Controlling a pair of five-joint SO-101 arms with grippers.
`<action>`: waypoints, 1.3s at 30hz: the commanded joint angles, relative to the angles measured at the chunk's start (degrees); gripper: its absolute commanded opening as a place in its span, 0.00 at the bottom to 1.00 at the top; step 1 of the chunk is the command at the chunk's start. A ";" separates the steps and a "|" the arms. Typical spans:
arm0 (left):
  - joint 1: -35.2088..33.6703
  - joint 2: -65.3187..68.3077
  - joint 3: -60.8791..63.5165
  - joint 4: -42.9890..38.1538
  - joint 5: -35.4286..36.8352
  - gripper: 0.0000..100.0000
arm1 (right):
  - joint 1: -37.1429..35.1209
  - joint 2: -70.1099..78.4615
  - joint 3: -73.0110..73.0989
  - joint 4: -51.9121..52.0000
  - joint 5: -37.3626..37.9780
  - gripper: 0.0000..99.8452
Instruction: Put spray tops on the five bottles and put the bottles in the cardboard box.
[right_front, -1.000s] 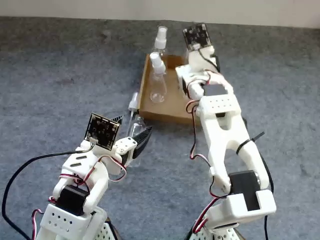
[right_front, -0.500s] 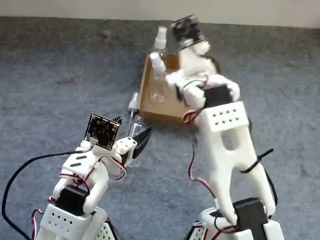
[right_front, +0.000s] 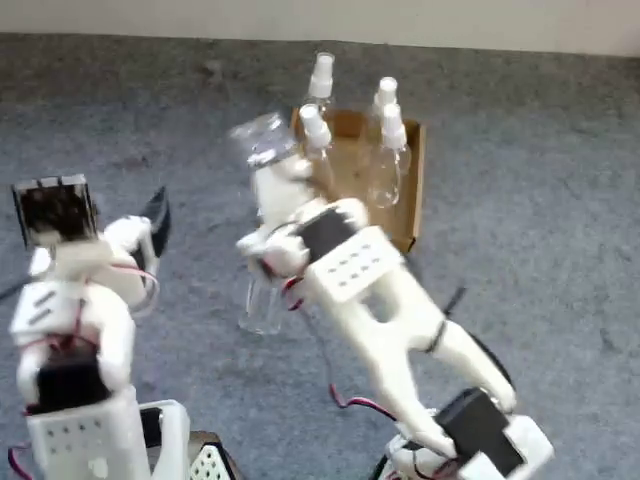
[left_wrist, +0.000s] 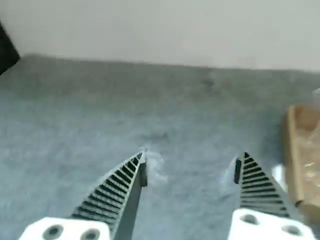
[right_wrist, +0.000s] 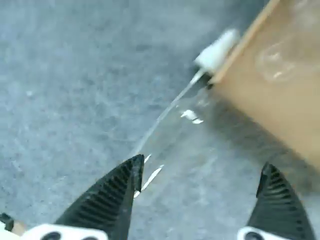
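Note:
A clear bottle (right_wrist: 175, 145) lies on the grey carpet, its white spray top (right_wrist: 216, 48) and thin tube near the cardboard box (right_wrist: 270, 85). My right gripper (right_wrist: 195, 200) hangs open above it, one finger on each side and neither touching. In the high view the bottle's base (right_front: 262, 302) pokes out from under the right arm. The box (right_front: 415, 190) holds three capped bottles (right_front: 392, 150), and another capped bottle (right_front: 322, 72) stands just behind it. My left gripper (left_wrist: 187, 187) is open over bare carpet at the left, its dark finger (right_front: 158, 212) showing from above.
Grey carpet runs all round, ending at a pale wall (left_wrist: 160, 25) at the back. The box edge (left_wrist: 296, 150) shows at the side of the left wrist view. The right arm (right_front: 370, 290) stretches diagonally across the middle.
The right arm swung from over the box to the left, above the lying bottle, uncovering two bottles in the box. The left arm pulled back from the bottle to the left.

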 joint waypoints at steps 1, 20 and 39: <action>-4.26 10.59 -7.25 2.37 -2.81 0.23 | -3.47 4.70 -2.51 -0.22 -5.89 0.30; -7.87 13.05 -4.53 2.20 -6.95 0.23 | -4.35 22.55 -3.91 -4.53 -14.15 0.10; 1.89 13.76 -11.21 9.85 -6.68 0.16 | -2.68 -9.10 -6.02 27.74 14.24 0.00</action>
